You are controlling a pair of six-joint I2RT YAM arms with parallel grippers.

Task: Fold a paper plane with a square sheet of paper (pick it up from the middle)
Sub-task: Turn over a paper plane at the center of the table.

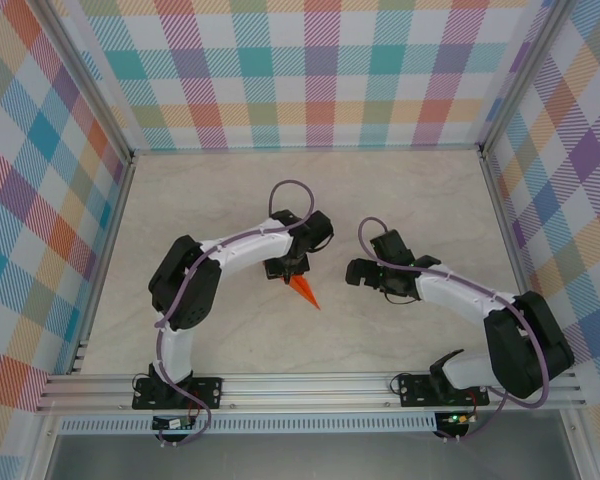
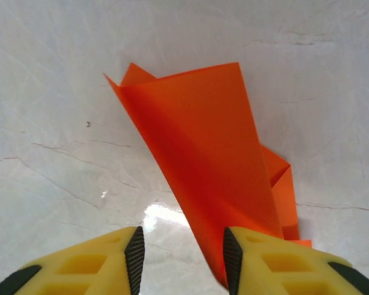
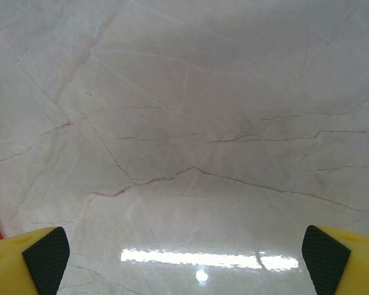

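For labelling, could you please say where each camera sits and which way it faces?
Top external: above, behind; looks down on left arm, right arm.
Left wrist: faces down past left pincer onto folded bright orange paper plane.
Right wrist: faces down past right pincer onto pale marble table.
Shared: top and left wrist see plane.

Robot lab cell — plaid walls [image 1: 320, 70], aluminium frame [image 1: 310, 390] (marble tabletop [image 1: 400, 200]).

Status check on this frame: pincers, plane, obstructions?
Left pincer open astride paper plane, not yet clamped. Right pincer wide open over table, holding nothing. Nothing blocking, over.
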